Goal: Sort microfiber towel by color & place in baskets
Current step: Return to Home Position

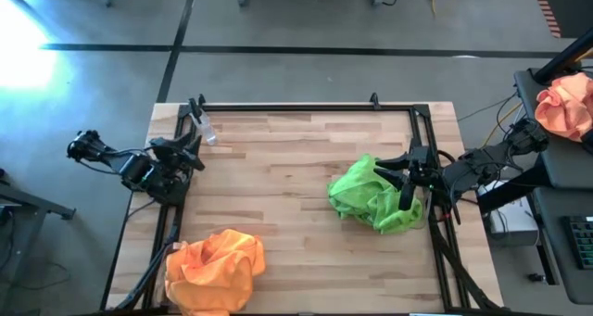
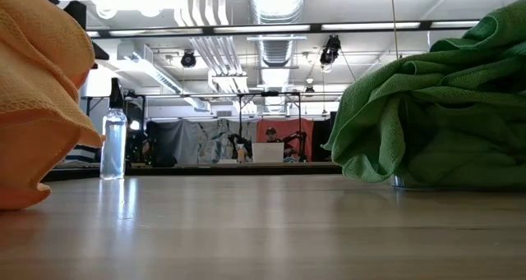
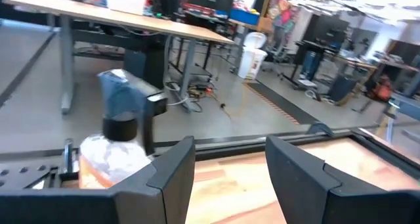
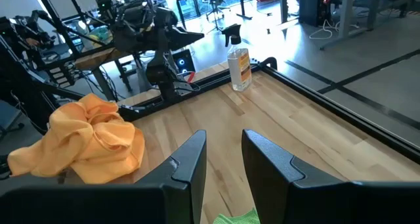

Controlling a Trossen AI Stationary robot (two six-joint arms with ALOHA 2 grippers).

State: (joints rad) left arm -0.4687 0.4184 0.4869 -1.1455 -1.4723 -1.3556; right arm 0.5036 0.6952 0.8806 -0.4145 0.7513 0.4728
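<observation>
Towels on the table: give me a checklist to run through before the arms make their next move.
1. Orange towels in one pile, no green mixed in: ok.
2. Green towels in one pile: ok.
3. Left pincer open, empty: ok.
4. Right pincer mostly shut, empty: ok.
5. No stray towel on the bare table: ok.
6. Piles fully inside baskets: cannot tell, towels cover them.

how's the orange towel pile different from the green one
The orange towel pile sits at the table's left, low in the high view; the green towel pile sits toward its right. The mostly shut right gripper is at the green pile's edge; no gripper is near the orange one. Both are crumpled heaps.
</observation>
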